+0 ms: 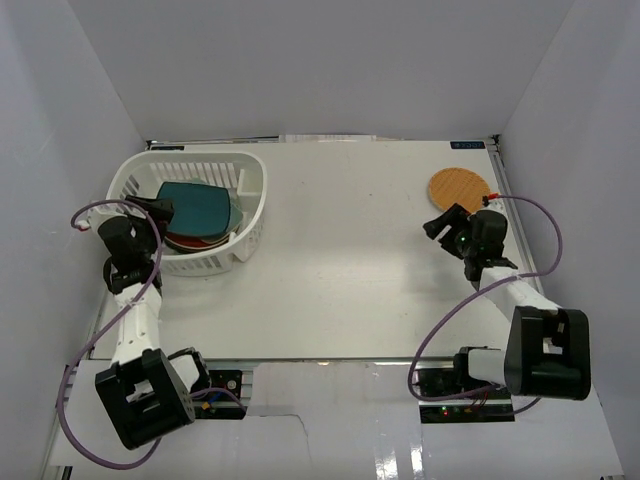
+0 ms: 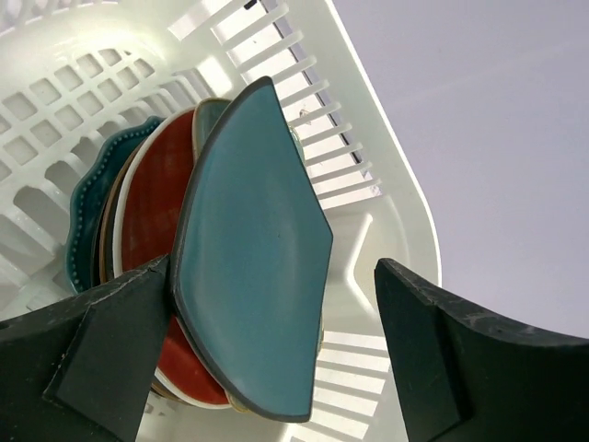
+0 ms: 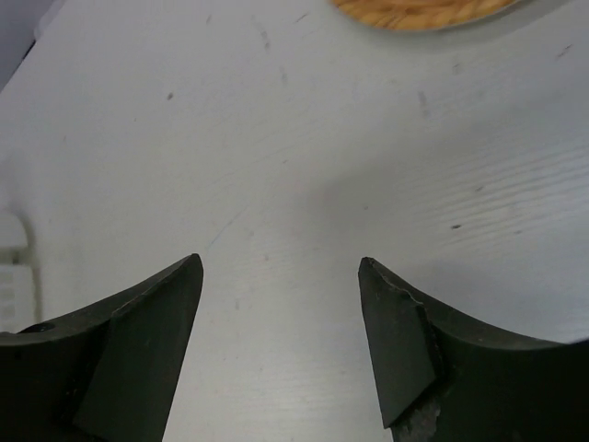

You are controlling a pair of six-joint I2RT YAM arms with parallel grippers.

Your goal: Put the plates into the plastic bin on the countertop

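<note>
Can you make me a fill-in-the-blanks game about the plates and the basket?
The plastic bin is coloured ____. The one plate lying on the countertop, outside the bin, is the ____ woven plate. The left pincer, by the dark-teal plate in the bin, has its jaws ____.
Missing words: white, orange, open.

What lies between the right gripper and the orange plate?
Nothing: the right wrist view shows only bare countertop between the right gripper and the orange plate.

One bin (image 1: 256, 198); one orange plate (image 1: 459, 187)
</note>
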